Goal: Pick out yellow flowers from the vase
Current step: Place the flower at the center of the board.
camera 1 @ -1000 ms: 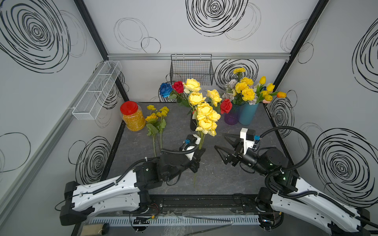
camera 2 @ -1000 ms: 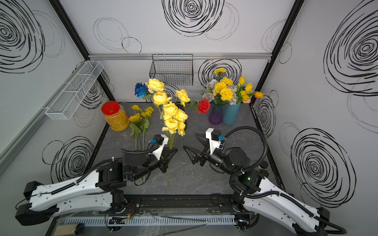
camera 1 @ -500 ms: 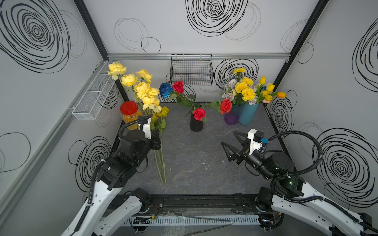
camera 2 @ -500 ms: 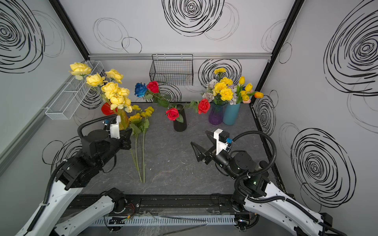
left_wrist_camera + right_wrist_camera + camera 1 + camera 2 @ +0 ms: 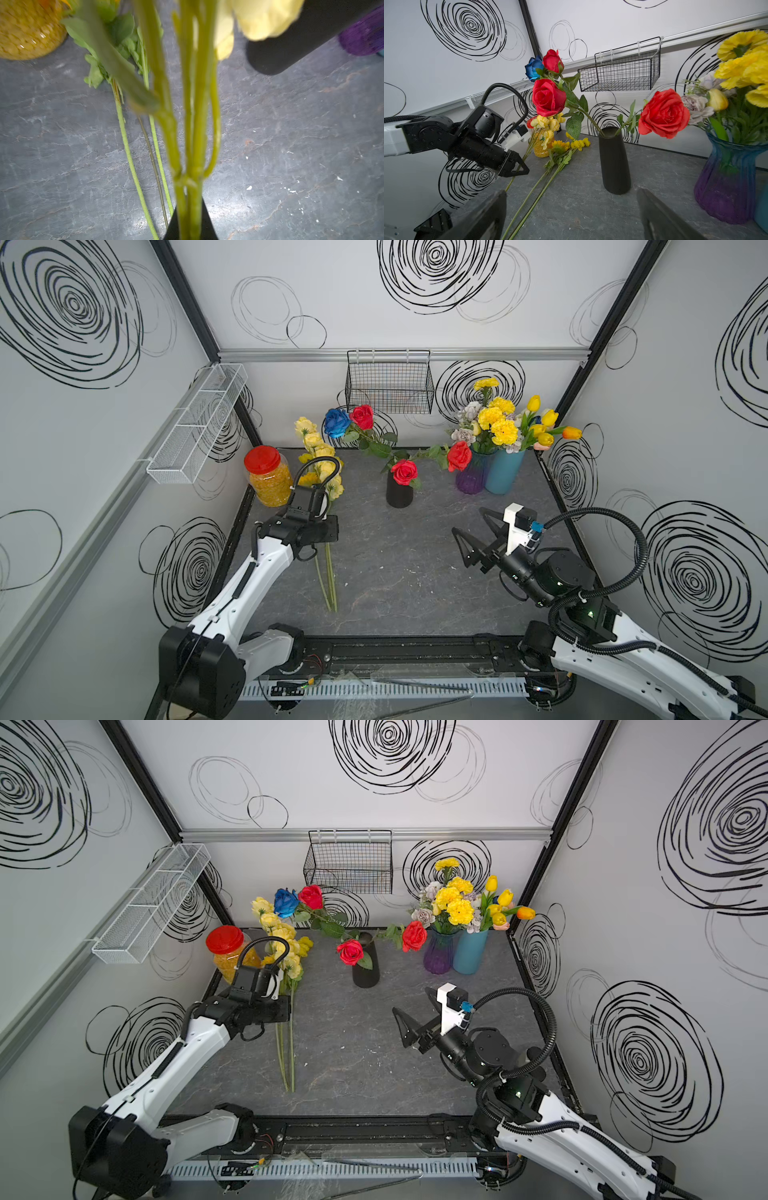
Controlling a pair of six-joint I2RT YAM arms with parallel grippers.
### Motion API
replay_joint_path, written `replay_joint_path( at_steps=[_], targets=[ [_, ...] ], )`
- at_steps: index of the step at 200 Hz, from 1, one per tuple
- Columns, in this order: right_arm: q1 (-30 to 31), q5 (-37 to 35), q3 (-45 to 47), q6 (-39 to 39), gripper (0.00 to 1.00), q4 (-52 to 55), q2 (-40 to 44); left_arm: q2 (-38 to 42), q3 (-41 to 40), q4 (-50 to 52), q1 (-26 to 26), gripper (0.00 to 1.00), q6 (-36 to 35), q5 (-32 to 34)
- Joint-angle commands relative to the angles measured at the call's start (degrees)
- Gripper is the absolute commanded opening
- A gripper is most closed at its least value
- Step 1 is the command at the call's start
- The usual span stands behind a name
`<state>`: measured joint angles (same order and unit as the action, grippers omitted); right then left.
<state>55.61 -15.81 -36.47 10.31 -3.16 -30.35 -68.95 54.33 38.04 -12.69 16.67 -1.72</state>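
Yellow roses [image 5: 312, 440], stems clamped in the left hand [image 5: 521, 167], hang above picked blooms [image 5: 562, 145] on the worktop [image 5: 415, 572] — right hand [image 5: 468, 521] gapes empty; yellow carnations [image 5: 496, 425] unpicked.

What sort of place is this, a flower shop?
Probably a robot test booth: swirl-printed walls enclose a grey tabletop, where a left arm and right arm flank a black flower vase.

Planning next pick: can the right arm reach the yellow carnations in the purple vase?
Probably yes: the right end effector is open and empty, bare table lies before the purple vase, and the yellow carnations top the bunch. A leaning red rose crowds one side.
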Motion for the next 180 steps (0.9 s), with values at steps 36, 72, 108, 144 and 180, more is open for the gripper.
replay_joint_path(
  at_steps=[36,72,108,144,180],
  targets=[
    [-2.3,-2.6,2.3,-0.1,1.00,0.3,2.4,-12.3,-1.7,-7.8,1.2,0.00,0.4,-0.3],
    [-4.0,-1.2,2.4,-0.6,1.00,0.6,2.7,-20.1,0.7,-9.7,1.5,0.00,1.4,6.6],
    [-6.1,0.8,1.7,-0.6,1.00,1.3,2.5,-25.2,0.4,-13.4,2.3,0.08,2.9,8.2],
    [-7.6,1.9,1.4,-0.6,1.00,2.3,3.4,-25.9,-0.6,-14.8,3.0,0.34,3.7,10.1],
    [-8.4,2.8,1.8,0.6,1.00,2.1,3.5,-24.2,-1.3,-14.8,2.9,0.42,4.2,11.3]
  ],
)
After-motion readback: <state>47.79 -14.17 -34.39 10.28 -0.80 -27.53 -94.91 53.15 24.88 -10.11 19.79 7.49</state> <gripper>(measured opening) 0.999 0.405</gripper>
